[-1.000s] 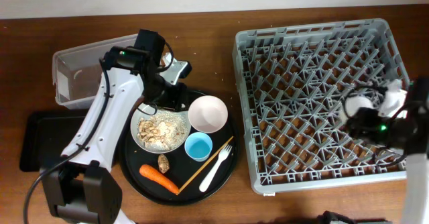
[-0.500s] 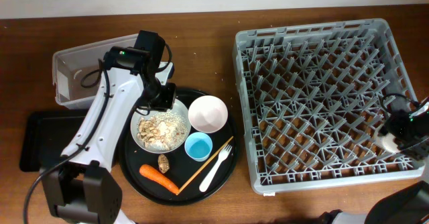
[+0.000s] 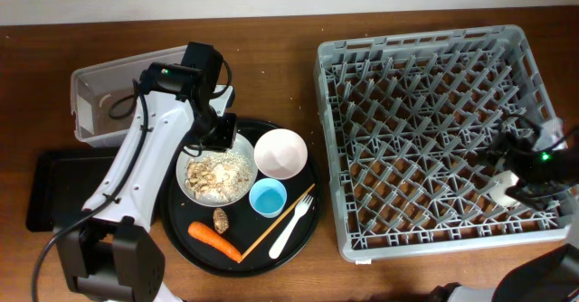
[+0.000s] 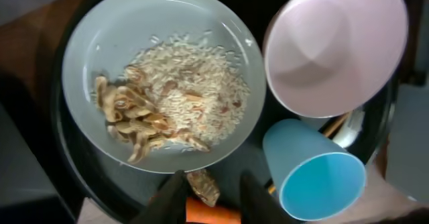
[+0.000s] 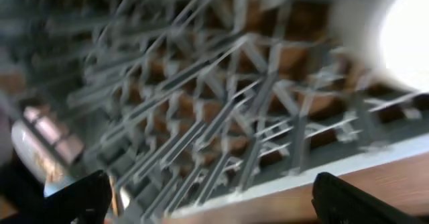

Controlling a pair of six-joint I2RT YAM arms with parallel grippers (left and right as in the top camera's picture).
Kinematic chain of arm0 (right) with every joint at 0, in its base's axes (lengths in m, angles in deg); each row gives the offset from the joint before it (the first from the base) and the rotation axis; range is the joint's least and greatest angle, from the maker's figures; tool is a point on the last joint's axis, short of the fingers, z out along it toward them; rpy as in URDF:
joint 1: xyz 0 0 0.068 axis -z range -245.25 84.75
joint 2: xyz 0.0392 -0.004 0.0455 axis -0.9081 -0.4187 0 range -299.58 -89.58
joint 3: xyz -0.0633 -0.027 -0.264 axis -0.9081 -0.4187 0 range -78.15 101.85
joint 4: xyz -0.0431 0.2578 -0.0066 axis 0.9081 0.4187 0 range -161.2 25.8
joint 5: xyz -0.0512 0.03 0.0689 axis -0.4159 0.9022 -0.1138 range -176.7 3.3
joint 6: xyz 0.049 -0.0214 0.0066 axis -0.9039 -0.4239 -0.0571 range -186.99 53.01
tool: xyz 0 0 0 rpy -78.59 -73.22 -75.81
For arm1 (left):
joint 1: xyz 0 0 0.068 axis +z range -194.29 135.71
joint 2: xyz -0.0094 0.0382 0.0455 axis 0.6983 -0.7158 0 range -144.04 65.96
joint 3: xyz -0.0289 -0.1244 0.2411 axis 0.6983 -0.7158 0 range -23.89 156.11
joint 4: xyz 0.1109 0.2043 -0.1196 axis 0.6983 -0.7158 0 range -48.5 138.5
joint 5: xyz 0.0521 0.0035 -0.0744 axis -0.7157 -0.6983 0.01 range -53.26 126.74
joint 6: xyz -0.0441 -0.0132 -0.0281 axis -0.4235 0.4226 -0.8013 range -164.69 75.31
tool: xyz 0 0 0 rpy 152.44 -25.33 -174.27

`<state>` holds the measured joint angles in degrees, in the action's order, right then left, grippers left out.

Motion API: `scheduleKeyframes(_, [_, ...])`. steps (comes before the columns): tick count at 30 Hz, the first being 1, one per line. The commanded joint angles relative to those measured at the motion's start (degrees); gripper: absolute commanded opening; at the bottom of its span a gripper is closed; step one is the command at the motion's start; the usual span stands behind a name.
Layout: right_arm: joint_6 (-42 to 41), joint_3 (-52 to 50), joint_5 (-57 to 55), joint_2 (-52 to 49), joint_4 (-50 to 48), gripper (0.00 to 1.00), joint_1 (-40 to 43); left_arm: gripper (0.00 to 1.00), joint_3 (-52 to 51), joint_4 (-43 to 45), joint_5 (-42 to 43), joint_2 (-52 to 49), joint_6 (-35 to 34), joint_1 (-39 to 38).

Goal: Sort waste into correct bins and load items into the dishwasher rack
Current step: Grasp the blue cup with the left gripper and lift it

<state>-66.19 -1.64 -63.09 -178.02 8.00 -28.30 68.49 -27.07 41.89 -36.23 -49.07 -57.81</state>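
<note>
- One item racked: released white cup (image 5: 402, 33) into dishwasher rack (image 3: 425, 94), lower right of overhead frame; right gripper (image 5: 214, 194) spread wide, empty.
- Parked left gripper (image 4: 213, 197) open over plate (image 4: 100, 43); likely waste next.

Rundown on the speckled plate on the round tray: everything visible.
The plate is round, shallow, grey-white, looks glazed ceramic. It lies flat on the round black tray, holding pale rice-like crumbs and browner strips, rim mostly bare. The pink bowl sits right beside it; contact unclear. The left gripper hovers open near its edge.
</note>
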Motion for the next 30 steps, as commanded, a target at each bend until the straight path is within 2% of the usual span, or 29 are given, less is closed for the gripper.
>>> scheduleKeyframes(1, [5.44, 0.87, 3.43, 3.17, 2.54, 0.98, -7.63, 0.31, 0.66, -0.83, 8.15, 0.81, -0.57, 0.17])
scheduleKeyframes(5, [6.05, 0.85, 3.37, 6.25, 4.13, 0.98, -20.11, 0.34, -0.98, -4.66, 10.36, 0.81, -0.59, -3.19])
scheduleKeyframes(10, [5.77, 0.81, 3.23, 6.40, 4.15, 0.98, -31.63, 0.34, -8.52, -2.38, 9.86, 0.81, -0.81, -10.21])
scheduleKeyframes(14, [4.72, 0.81, 1.40, 6.40, 4.20, 0.98, -33.24, 0.33, -12.26, -0.52, 1.99, 0.81, -5.29, -10.38])
scheduleKeyframes(19, [4.72, 0.81, 1.40, 6.40, 4.17, 0.98, -33.24, 0.34, -15.52, 2.84, 1.81, 0.81, -5.44, -10.40])
scheduleKeyframes(21, [4.72, 0.81, 1.40, 6.40, 4.17, 0.98, -33.24, 0.33, -17.97, 5.27, 4.26, 0.79, -5.44, -10.40])
scheduleKeyframes(23, [4.72, 0.81, 1.38, 6.40, 4.17, 0.98, -33.24, 0.21, -18.84, 6.93, 5.29, 0.81, -5.44, -10.40])
scheduleKeyframes(24, [4.72, 0.81, 1.40, 6.40, 4.17, 0.98, -33.24, 0.07, -18.82, 7.48, 6.03, 0.81, -5.44, -10.38])
scheduleKeyframes(25, [4.74, 0.81, 1.33, 6.40, 4.20, 0.98, -33.24, 0.01, -18.73, 7.54, 6.03, 0.81, -5.42, -10.38])
scheduleKeyframes(30, [4.76, 0.81, -1.84, 6.40, 4.37, 0.98, -33.22, 0.00, -11.19, 2.91, 6.47, 1.92, -2.86, -10.34])
